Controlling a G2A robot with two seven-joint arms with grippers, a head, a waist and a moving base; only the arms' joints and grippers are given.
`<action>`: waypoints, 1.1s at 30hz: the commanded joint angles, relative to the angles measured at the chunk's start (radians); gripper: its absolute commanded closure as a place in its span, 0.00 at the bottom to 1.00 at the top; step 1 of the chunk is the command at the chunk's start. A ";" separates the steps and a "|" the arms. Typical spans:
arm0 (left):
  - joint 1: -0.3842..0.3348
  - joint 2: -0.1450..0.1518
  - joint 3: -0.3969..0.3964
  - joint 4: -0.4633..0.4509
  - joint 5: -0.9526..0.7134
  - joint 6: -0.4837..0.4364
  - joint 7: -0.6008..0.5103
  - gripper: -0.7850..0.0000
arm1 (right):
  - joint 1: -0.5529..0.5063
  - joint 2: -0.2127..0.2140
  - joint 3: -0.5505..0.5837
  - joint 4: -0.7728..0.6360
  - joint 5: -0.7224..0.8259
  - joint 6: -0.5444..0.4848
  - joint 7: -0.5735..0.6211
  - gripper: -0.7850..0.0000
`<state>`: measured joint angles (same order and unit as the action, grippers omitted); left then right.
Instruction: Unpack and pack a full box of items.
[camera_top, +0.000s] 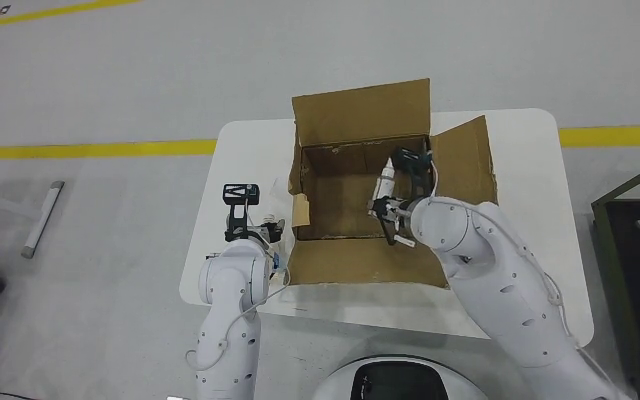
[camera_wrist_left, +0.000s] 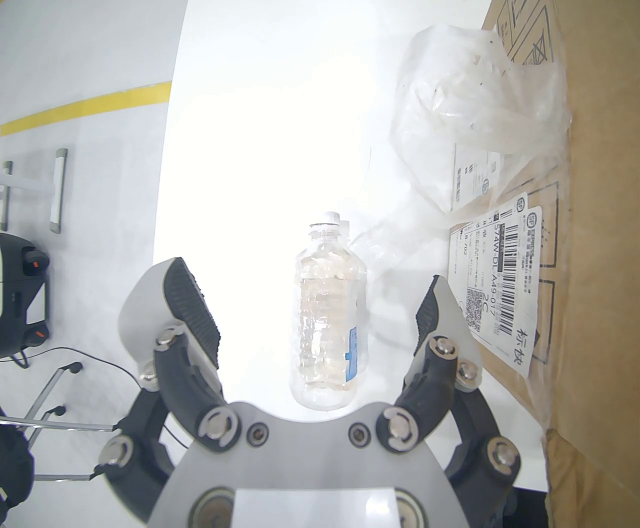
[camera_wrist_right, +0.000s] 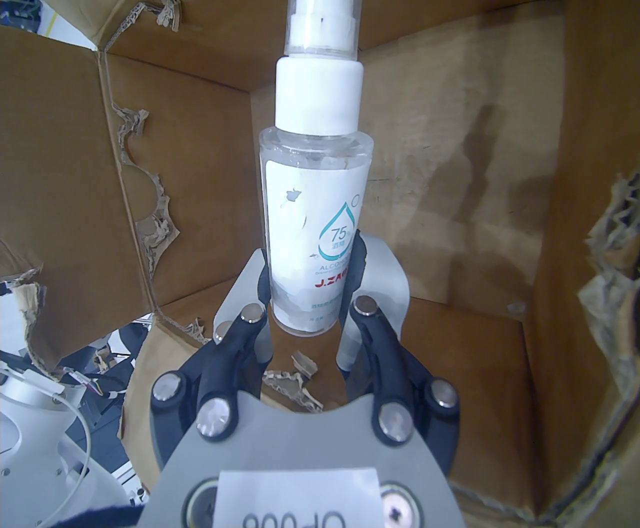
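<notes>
From where I stand, the right pincer is clamped low on the spray bottle inside the open box mid-frame, likely so the nozzle clears the walls, while the left pincer gapes wide over the water bottle on the worktop.

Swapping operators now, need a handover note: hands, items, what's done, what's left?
Right hand: shut on the spray bottle, inside the open cardboard box.
Left hand: open, lined up on the clear bottle on the table beside the box, near a plastic bag.
Done: clear bottle and bag are outside the box.
Left: can't tell if the spray bottle is going in or out. The visible box floor is bare.
</notes>
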<state>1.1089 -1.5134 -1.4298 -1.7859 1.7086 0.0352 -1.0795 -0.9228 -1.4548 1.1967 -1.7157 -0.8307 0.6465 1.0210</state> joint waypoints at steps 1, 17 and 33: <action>0.000 0.000 0.000 0.000 0.000 0.000 0.000 0.00 | -0.021 -0.001 0.032 -0.039 0.057 -0.016 -0.061 1.00; 0.000 0.000 0.000 0.000 0.000 0.000 0.000 0.00 | -0.374 0.022 0.371 -0.501 0.394 -0.231 -0.252 1.00; 0.000 0.000 0.000 0.000 0.000 0.000 0.000 0.00 | -0.396 0.032 0.470 -0.567 0.429 -0.273 -0.271 1.00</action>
<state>1.1089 -1.5134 -1.4298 -1.7859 1.7086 0.0352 -1.0795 -1.3125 -1.4256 1.6253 -2.2629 -0.4153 0.3763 0.7449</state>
